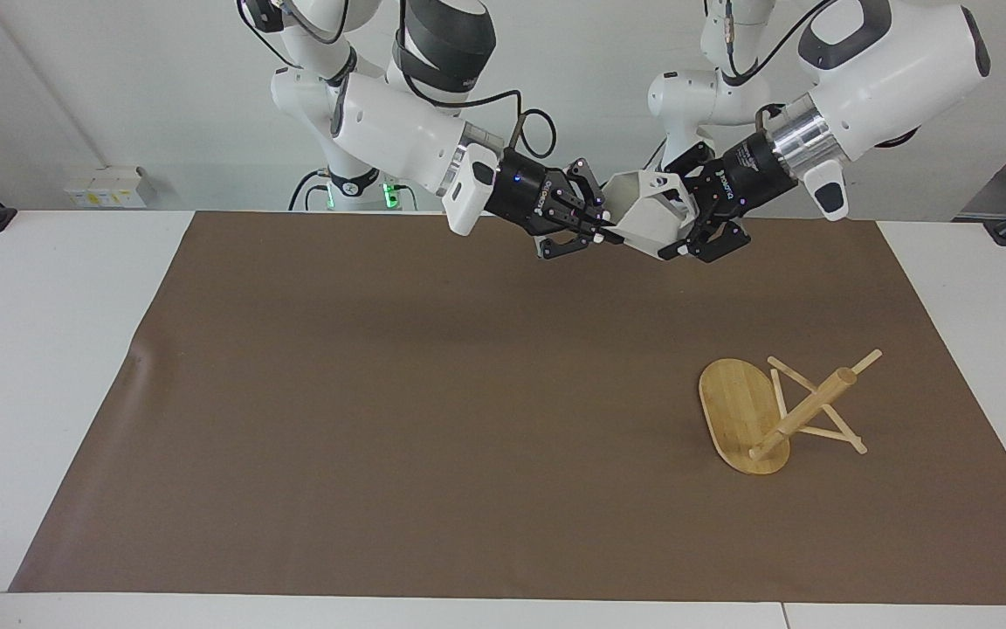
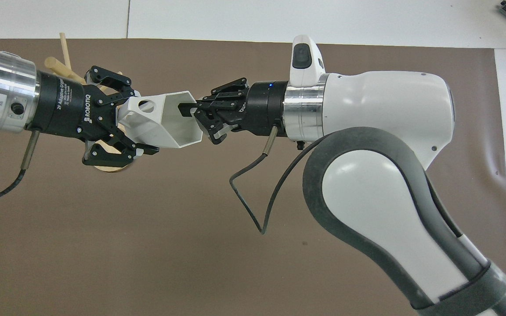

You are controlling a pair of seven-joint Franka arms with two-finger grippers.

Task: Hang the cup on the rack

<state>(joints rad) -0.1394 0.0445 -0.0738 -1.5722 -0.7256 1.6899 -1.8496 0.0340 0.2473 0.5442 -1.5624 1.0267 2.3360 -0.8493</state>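
Observation:
The white faceted cup [image 1: 647,214] hangs on its side in the air between both grippers, over the mat's edge nearest the robots. My right gripper [image 1: 605,234] is shut on the cup's rim [image 2: 191,114], one finger inside the mouth. My left gripper [image 1: 682,223] stands open around the cup's base end, its fingers [image 2: 128,93] on either side close to the handle [image 2: 145,105]. The bamboo rack [image 1: 743,411] lies tipped on its side on the mat toward the left arm's end, post [image 1: 804,406] slanting along the mat. From overhead the left gripper [image 2: 141,122] hides most of the rack [image 2: 59,68].
A brown paper mat [image 1: 381,393] covers most of the white table [image 1: 31,349]. A small white box [image 1: 106,188] sits at the wall by the right arm's end. The right arm's cable [image 2: 253,193] loops below its wrist.

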